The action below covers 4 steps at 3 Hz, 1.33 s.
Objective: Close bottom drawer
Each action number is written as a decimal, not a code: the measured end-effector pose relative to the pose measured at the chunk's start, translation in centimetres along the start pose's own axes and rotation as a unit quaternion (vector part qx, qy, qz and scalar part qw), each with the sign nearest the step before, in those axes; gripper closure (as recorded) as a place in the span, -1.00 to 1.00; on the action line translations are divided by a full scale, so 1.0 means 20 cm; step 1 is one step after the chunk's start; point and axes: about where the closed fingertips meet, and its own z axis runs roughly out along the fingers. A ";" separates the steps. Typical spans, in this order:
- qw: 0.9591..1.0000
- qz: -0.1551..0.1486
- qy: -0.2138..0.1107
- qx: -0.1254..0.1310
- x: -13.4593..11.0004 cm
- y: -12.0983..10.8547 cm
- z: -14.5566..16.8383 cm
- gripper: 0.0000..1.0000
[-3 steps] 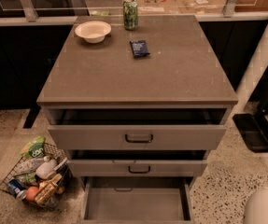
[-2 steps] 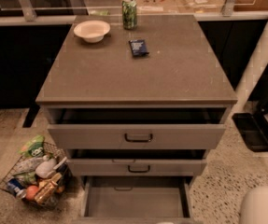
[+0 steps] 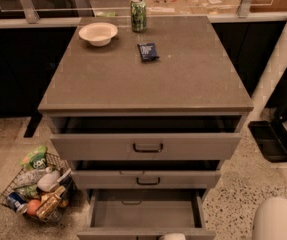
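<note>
The bottom drawer (image 3: 145, 214) is the lowest of three taupe-grey drawers and stands pulled far out, showing its plain grey inside. Its front edge (image 3: 133, 232) lies at the bottom of the camera view and its handle is out of view. A small pale tip of my gripper (image 3: 172, 237) shows at the bottom edge, right at the drawer's front. A rounded pale part of my arm (image 3: 279, 220) is at the bottom right.
The middle drawer (image 3: 148, 179) and top drawer (image 3: 147, 146) stand slightly open, each with a dark bar handle. On the cabinet top are a bowl (image 3: 98, 33), a green can (image 3: 138, 15) and a dark packet (image 3: 148, 51). A wire basket of items (image 3: 35, 189) sits on the floor at the left. A black tray (image 3: 270, 140) is at the right.
The pale arm part at the bottom right has shifted slightly left, and a pale gripper tip has come into view at the bottom edge. The bottom drawer has moved in slightly; the other two drawers have not moved.
</note>
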 end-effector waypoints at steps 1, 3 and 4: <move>1.000 0.000 0.000 0.000 -0.01 0.01 0.00 1.00; 1.000 0.008 0.020 0.017 0.06 -0.14 0.04 1.00; 0.998 0.026 0.041 0.039 0.21 -0.36 0.08 1.00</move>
